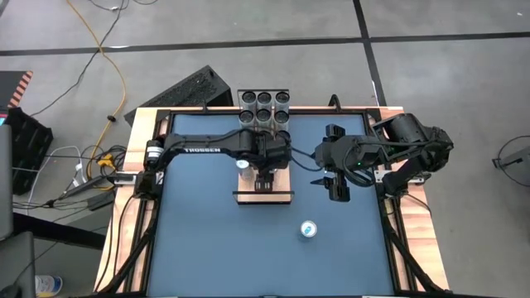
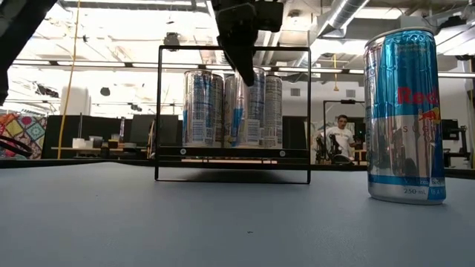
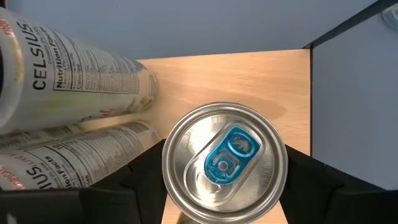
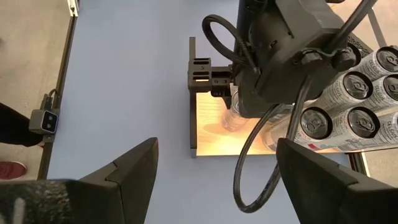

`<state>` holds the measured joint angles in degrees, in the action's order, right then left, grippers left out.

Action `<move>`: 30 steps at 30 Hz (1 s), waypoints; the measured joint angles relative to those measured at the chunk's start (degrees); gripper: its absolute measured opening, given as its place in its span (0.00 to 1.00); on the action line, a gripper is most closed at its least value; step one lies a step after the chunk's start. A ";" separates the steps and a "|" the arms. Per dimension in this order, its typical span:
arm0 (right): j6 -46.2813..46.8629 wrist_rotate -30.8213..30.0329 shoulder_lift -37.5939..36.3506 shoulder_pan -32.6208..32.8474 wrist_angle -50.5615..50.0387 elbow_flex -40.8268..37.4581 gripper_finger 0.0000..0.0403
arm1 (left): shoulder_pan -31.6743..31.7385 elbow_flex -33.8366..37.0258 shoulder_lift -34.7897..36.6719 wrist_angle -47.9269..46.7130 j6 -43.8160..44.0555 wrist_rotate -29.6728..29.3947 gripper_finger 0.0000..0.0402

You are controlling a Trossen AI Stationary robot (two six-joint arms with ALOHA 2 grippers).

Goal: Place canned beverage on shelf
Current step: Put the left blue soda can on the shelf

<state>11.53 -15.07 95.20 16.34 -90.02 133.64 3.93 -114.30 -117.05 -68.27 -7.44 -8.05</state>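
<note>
Blue table (image 1: 248,248), wooden shelf (image 3: 249,81), left tool (image 3: 224,180) gripping can (image 3: 225,163)

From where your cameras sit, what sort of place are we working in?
Most likely a robotics lab or workshop in an industrial-style hall. The low view shows exposed ceiling ducts and a person at a workstation behind the table; the high view shows a bare concrete floor with loose cables.

Silver can (image 3: 225,163), blue pull tab, upright on light-wood shelf (image 3: 249,78) near its black end rail. Second blue-silver can (image 1: 308,229) stands alone on table, well apart from shelf.
</note>
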 joint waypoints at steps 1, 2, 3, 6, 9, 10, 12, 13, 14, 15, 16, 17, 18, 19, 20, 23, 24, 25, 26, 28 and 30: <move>0.00 -0.02 0.00 0.00 0.00 0.00 0.77 | 0.21 0.00 0.01 -0.22 -0.25 0.07 0.55; 0.00 -0.04 0.00 0.00 0.00 0.00 0.77 | 0.51 0.00 0.02 -0.30 -0.31 0.33 0.55; 0.00 -0.06 0.00 0.00 0.00 0.00 0.77 | 0.75 0.00 0.02 -0.40 -0.35 0.68 0.55; -0.02 -0.11 0.00 0.00 0.00 0.00 0.77 | 1.50 0.00 0.02 -0.98 -1.03 1.87 0.55; -0.02 -0.17 0.00 0.00 0.00 0.00 0.77 | 1.91 -0.02 0.02 -2.41 -1.52 2.00 0.55; -0.02 -0.21 0.00 0.00 0.00 0.00 0.77 | 2.01 -0.02 0.05 -2.76 -1.57 1.81 0.55; -0.02 -0.28 0.00 0.00 0.01 0.00 0.77 | 2.09 -0.02 0.07 -3.16 -1.58 1.61 0.55; -0.02 -0.28 0.00 0.00 0.00 0.00 0.77 | 2.09 -0.02 0.10 -3.23 -1.47 1.58 0.55; -0.02 -0.28 0.00 0.00 0.01 0.00 0.77 | 2.07 -0.02 0.23 -3.45 -1.24 1.56 0.55; -0.02 -0.28 0.00 0.00 0.00 0.00 0.77 | 2.07 -0.02 0.35 -3.77 -1.02 1.34 0.55; -0.02 -0.30 0.00 0.00 0.00 0.00 0.77 | 2.07 0.00 0.45 -3.92 -0.95 1.18 0.55; -0.02 -0.30 0.00 0.00 0.00 0.00 0.77 | 2.07 0.04 0.66 -3.80 -0.91 1.17 0.55; -0.02 -0.30 0.00 0.00 0.00 0.00 0.77 | 2.08 0.04 0.77 -3.43 -0.68 1.14 0.55; -0.02 -0.30 0.00 0.00 0.01 0.00 0.77 | 2.10 0.04 0.82 -2.99 -0.47 1.05 0.55; -0.02 -0.33 0.00 0.00 0.01 0.00 0.77 | 2.14 0.05 0.96 -2.73 -0.47 0.91 0.55; 0.00 -0.33 0.00 0.00 0.02 0.00 0.77 | 2.31 0.09 1.27 -2.34 -0.44 0.12 0.55; 0.00 -0.39 0.00 0.00 0.02 0.00 0.77 | 2.34 0.09 1.31 -1.92 -0.44 -0.02 0.55; 0.00 -0.41 0.00 0.00 0.00 0.00 0.77 | 2.43 0.09 1.31 -1.67 -0.43 -0.04 0.55; 0.00 -0.46 0.00 0.00 0.00 0.00 0.77 | 2.49 0.09 1.31 -1.29 -0.33 0.05 0.55; 0.01 -0.57 0.00 0.00 0.00 0.00 0.77 | 2.59 0.09 1.31 -0.39 0.04 -0.14 0.55; 0.02 -0.78 0.00 0.00 0.01 0.00 0.77 | 2.59 0.11 1.31 0.49 0.14 -0.18 0.55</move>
<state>11.55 -15.85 95.20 16.34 -90.01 133.64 6.52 -114.19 -115.74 -67.78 -7.30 -8.23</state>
